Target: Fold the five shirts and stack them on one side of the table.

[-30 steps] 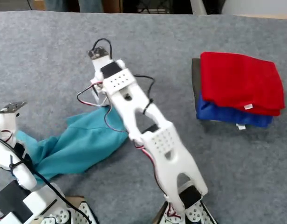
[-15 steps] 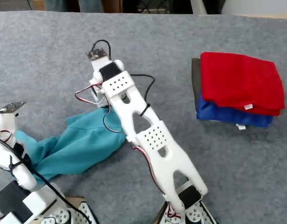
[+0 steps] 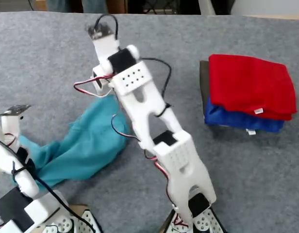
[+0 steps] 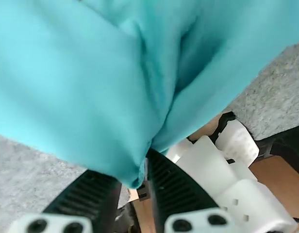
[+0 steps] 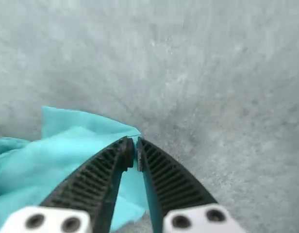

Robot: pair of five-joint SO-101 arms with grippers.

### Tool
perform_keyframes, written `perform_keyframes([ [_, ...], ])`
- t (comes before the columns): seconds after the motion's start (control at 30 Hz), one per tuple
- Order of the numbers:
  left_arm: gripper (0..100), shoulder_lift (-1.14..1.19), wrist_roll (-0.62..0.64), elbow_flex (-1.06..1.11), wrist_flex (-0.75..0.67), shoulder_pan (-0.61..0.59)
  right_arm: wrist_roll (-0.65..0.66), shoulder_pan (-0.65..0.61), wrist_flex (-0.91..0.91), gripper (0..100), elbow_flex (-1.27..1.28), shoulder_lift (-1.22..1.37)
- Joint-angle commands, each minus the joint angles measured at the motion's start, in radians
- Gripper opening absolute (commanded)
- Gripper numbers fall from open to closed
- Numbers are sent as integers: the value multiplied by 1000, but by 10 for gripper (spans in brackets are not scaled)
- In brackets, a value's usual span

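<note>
Teal shirt (image 3: pixel 84 148) lies crumpled; red shirt (image 3: pixel 251 82) tops seemingly three-deep stack (image 3: pixel 237 120).

A: What's in view apart from the job items?
B: I see a grey felt cover (image 3: pixel 246 170) across the whole tabletop, with a fuzzy nap. The right wrist view shows it close up, with light streaks in the pile.
A: Near edge?
B: A tan board (image 3: pixel 77 209) sits on the felt there. In the left wrist view it's a flat brown patch.
A: Beyond the far edge?
B: A pale tan strip (image 3: pixel 280 17) at the right corner, with a white panel (image 3: pixel 256 6) just beside it. There's a dark frame (image 3: pixel 159 6) mid-way and a bit of wood (image 3: pixel 40 5) at the left end. I can't tell what any of them are.
</note>
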Motion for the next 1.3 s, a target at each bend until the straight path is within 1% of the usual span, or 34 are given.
perform_keyframes([
  [0.0,29,-21,28,-51,15,87,2,41,2,15,1,-170],
  [0.07,30,-20,107,-87,8,157,21,57,-23,15,8,-211],
  [0.13,30,-20,222,-128,-51,232,66,80,-69,15,10,-213],
  [0.2,30,-20,364,-168,-146,294,91,109,-160,15,12,-176],
  [0.3,30,-18,562,-186,-316,361,114,157,-370,15,12,-58],
  [0.37,30,-18,660,-196,-410,378,114,178,-526,15,4,47],
  [0.47,30,-17,770,-180,-531,380,114,183,-721,15,1,191],
  [0.57,31,18,856,-153,-603,375,110,169,-799,29,1,297],
  [0.63,73,69,873,-151,-586,369,86,172,-764,88,-7,331],
  [0.73,198,153,876,-166,-516,331,-84,201,-598,222,-82,323],
  [0.77,227,180,873,-179,-488,312,-121,210,-540,270,-119,318],
  [0.83,241,222,870,-214,-443,283,-115,216,-413,349,-206,314],
  [0.9,231,252,829,-259,-396,263,-91,195,-264,385,-291,314],
  [0.97,219,272,746,-305,-325,263,-72,146,-103,373,-361,317],
  [1.03,195,293,671,-344,-252,268,-77,80,18,334,-398,318],
  [1.1,164,311,626,-358,-199,282,-81,32,11,270,-357,311],
  [1.17,125,341,597,-358,-163,300,-135,-29,5,185,-337,311],
  [1.27,38,404,571,-358,-143,303,-169,-83,2,88,-285,349],
])
